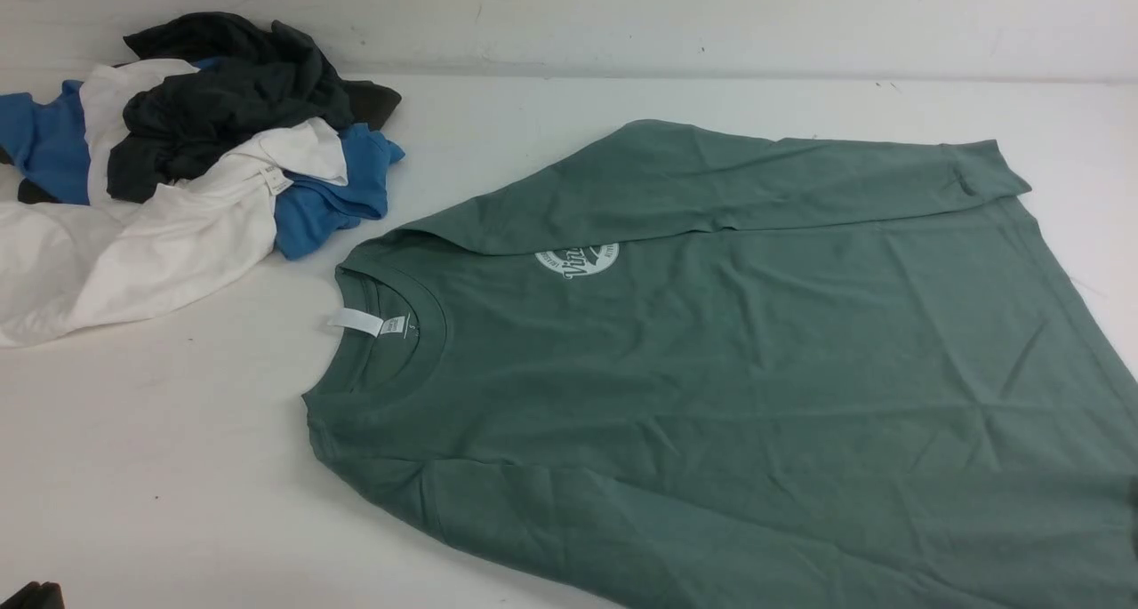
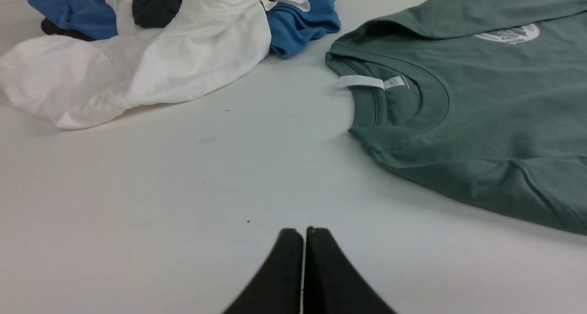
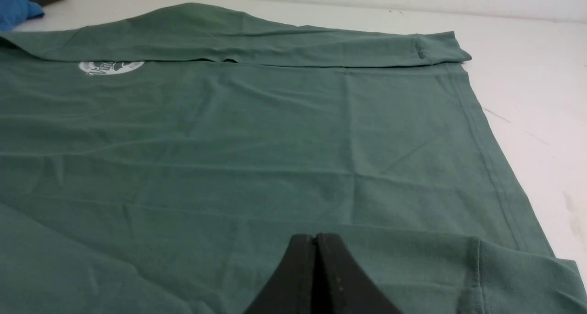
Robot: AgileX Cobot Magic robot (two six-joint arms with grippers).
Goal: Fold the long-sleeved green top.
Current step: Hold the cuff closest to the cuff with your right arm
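1. The left hand (image 2: 303, 235) is clenched, its fingers pressed together on nothing, above bare tabletop (image 2: 183, 190).
2. The right hand (image 3: 315, 239) is clenched and empty too, over the near sleeve (image 3: 114, 277) of the top (image 3: 275, 144); it hangs clear of the cloth.
3. The near sleeve's cuff (image 3: 504, 272) lies just beside the right hand, folded onto the body.
4. Ahead of the left hand, toward the right arm's side, sits the collar (image 2: 412, 117) with its white label (image 2: 361, 81).
5. The top lies flat, front up, spreading away beyond the right hand.
6. Farther on, the round white logo (image 3: 111, 67) is half covered by the far sleeve (image 3: 257, 43), which is folded along the body's far edge.
7. At the far left, a pile (image 2: 183, 43) of blue, white and dark grey clothes lies near the top's shoulder.
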